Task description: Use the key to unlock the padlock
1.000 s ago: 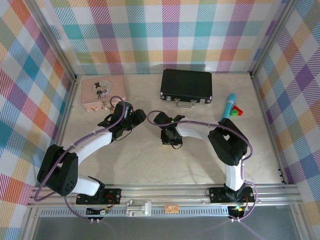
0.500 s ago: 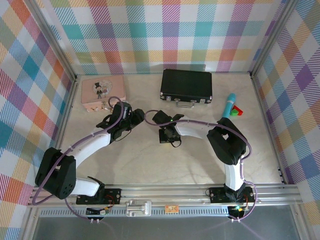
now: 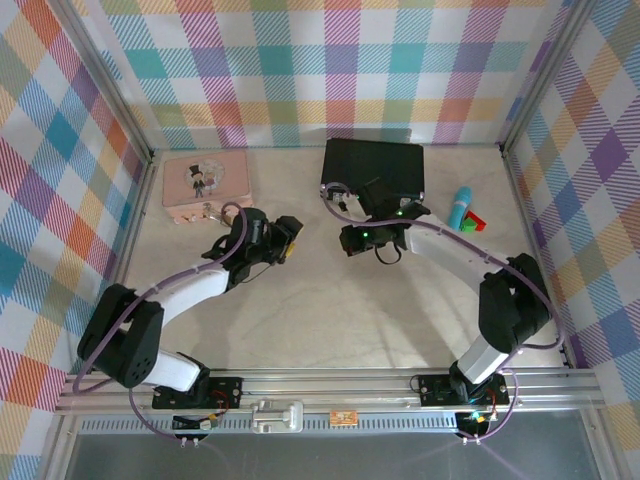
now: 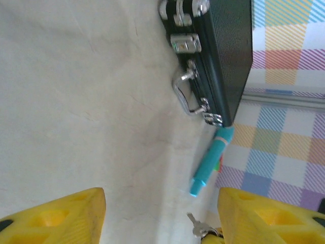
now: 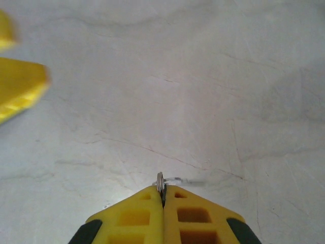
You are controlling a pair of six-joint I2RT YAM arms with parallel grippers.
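Right gripper (image 5: pixel 163 193): jaws pressed together at the bottom centre of the right wrist view, pinching something thin.
Key (image 5: pixel 161 181): its silvery ring stands edge-on right at those fingertips, and a blurred silvery piece trails off to its right (too soft to read further).
Left gripper (image 4: pixel 160 195): fingers stand well apart in the bottom corners of the left wrist view, with bare table between the tips.
Lower edge, left wrist view: a silvery key-shaped piece (image 4: pixel 193 221) lies just beside the right-hand finger, with a brass-yellow bit (image 4: pixel 210 236) under it, cut off by the frame.
Gap: in the centre of the top view the two grippers face each other, near but apart.
Open room: the table (image 3: pixel 330 320) is bare across the lower half of the top view.
Edges: the pink tin (image 3: pixel 205 182) sits upper left. The black case (image 3: pixel 372 165) sits upper centre, with the right arm crossing its front. The teal pen (image 3: pixel 461 208) lies to the right. Plaid walls (image 3: pixel 320 70) close in three sides.
Change: a second ago the right gripper sat lower, mid-table. It has since swung up to just before the case, and the left gripper has edged right.
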